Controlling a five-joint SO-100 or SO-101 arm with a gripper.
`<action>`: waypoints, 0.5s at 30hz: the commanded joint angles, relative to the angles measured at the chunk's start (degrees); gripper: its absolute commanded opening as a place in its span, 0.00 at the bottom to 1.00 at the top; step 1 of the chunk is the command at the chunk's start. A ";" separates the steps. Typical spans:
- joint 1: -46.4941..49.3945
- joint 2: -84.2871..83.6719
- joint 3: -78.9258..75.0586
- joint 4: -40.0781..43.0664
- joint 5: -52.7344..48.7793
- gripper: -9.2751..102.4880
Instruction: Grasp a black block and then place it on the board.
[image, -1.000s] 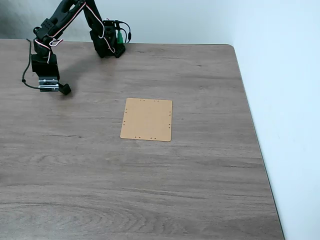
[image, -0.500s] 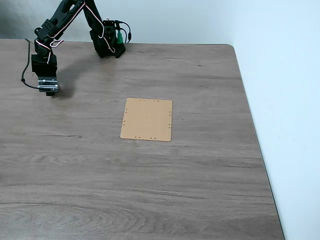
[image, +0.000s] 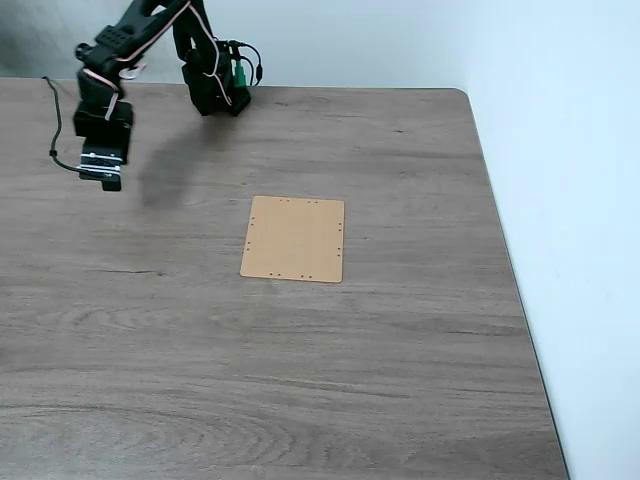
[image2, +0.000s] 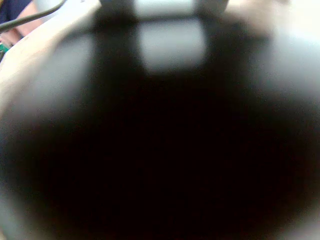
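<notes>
The black arm (image: 150, 25) stands at the back left of the worktop (image: 300, 380) in the fixed view. It bends over and reaches down toward the left side. Its fingers (image: 103, 180) hang just above the wood, with a soft shadow (image: 165, 180) on the worktop to their right. The fingers are closed, but I cannot tell from here if they hold anything thin. The end of the arm is small and dark, and any small black thing there would blend into it.

The board (image: 294, 239) lies flat near the middle of the worktop. It is thin and tan, with tiny holes along its edges. Nothing rests on it. It is well apart from the fingers, off to their right and a bit nearer to me.

I cannot pick out the black block on the worktop.

The wrist view is very blurry. A big dark shape (image2: 160, 150) is up close to the camera, and I cannot tell what it is.
</notes>
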 joint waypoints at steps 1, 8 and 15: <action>-5.89 4.75 -2.81 -0.88 9.32 0.09; -20.13 4.66 -5.71 -3.96 31.20 0.09; -33.93 1.23 -10.63 -4.48 49.92 0.09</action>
